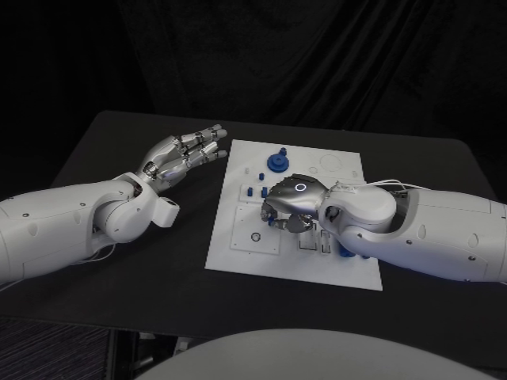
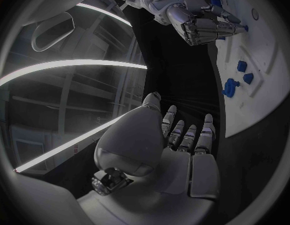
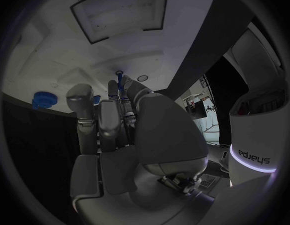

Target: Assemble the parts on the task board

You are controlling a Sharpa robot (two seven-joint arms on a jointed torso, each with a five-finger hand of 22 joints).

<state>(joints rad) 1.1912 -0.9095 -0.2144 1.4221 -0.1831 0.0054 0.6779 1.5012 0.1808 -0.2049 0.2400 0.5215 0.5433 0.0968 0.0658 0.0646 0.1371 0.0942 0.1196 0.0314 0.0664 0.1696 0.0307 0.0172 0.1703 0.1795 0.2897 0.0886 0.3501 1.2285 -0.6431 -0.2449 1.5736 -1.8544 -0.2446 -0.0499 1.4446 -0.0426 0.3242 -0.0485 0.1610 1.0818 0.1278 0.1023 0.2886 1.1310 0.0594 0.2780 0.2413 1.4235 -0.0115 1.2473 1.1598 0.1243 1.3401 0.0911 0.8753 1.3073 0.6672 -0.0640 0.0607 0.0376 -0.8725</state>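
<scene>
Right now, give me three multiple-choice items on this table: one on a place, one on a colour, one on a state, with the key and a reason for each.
1. Where is the right hand?
A. Over the task board
B. On the bare table beside the board
C. Raised away from the table

2. What colour is the gear-shaped part at the board's far end?
A. Red
B. Blue
C. Yellow

3. What state is the left hand in?
A. Gripping a part
B. Pressing on the board
C. Holding nothing, fingers extended

Key:
1 A, the head view shows the hand down over the board's middle.
2 B, it shows blue on the white board in the head view and in the left wrist view.
3 C, the left hand lies off the board's edge with its fingers straight and bare.
</scene>
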